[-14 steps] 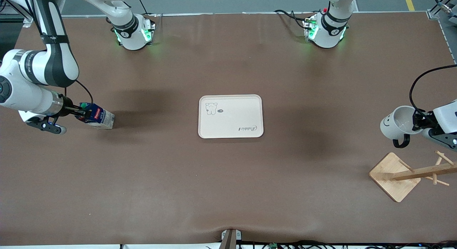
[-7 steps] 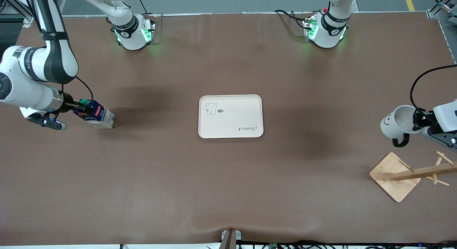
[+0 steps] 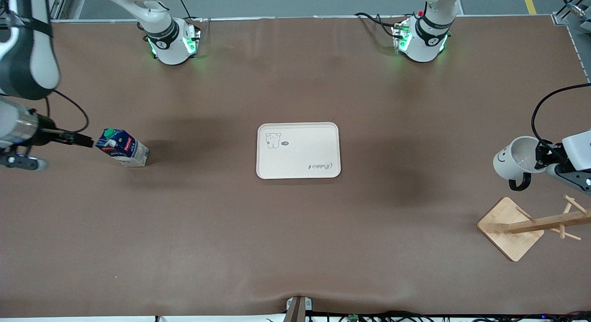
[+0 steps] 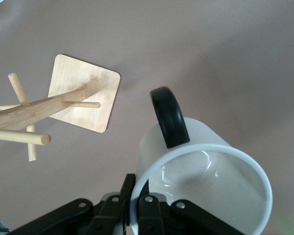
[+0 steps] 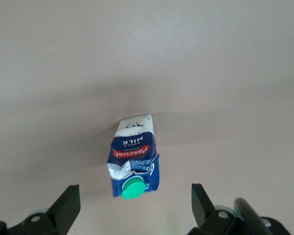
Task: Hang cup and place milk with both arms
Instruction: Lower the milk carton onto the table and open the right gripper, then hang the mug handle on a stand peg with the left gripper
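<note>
The milk (image 3: 123,148), a dark-blue carton with a green cap, stands on the table at the right arm's end. It also shows in the right wrist view as the milk (image 5: 134,156). My right gripper (image 3: 87,141) is open above the carton's top, apart from it. In its own view the right gripper (image 5: 134,203) has its jaws spread wide with nothing between them. The white cup (image 3: 514,163) hangs in the air, mouth up and black handle (image 4: 169,118) out to the side. My left gripper (image 4: 135,205) is shut on the cup's rim (image 4: 142,176).
A wooden cup rack (image 3: 531,225) with pegs stands on a square base (image 4: 83,93), nearer to the front camera than the cup. A cream tray (image 3: 298,165) lies at the table's middle. The arm bases (image 3: 171,45) sit along the table's back edge.
The right gripper has opened, let go of the milk and risen. The carton stays where it stood. The left gripper with the cup has barely moved.
</note>
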Action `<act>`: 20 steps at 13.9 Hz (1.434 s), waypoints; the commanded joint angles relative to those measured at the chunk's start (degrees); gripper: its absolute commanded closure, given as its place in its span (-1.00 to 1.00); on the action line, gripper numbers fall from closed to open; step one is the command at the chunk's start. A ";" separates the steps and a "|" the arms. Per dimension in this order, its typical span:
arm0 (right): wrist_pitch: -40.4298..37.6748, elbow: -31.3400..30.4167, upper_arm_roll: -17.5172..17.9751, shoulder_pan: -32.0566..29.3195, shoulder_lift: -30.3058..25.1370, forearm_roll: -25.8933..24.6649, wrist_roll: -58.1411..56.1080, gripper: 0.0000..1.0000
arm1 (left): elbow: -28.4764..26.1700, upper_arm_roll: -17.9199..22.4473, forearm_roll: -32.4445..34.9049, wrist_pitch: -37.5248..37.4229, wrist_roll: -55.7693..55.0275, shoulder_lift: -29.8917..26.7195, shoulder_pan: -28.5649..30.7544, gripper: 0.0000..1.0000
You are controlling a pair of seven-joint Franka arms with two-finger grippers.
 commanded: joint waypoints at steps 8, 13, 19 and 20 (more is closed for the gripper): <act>-10.93 21.29 1.79 -0.27 4.27 5.92 -6.47 -1.00 | 3.61 1.50 1.12 1.68 1.26 2.25 2.17 1.00; -10.42 15.36 1.87 1.04 -2.56 5.32 -6.82 -1.00 | 4.76 2.12 0.94 3.79 1.26 3.40 2.26 1.00; -7.24 5.91 2.84 2.19 -10.32 2.78 -6.12 -1.00 | 5.82 2.73 0.59 5.64 1.34 4.46 3.31 1.00; -8.81 10.19 2.75 1.84 -10.15 2.33 -6.38 -1.00 | 5.90 2.65 0.50 5.90 1.34 4.72 3.84 1.00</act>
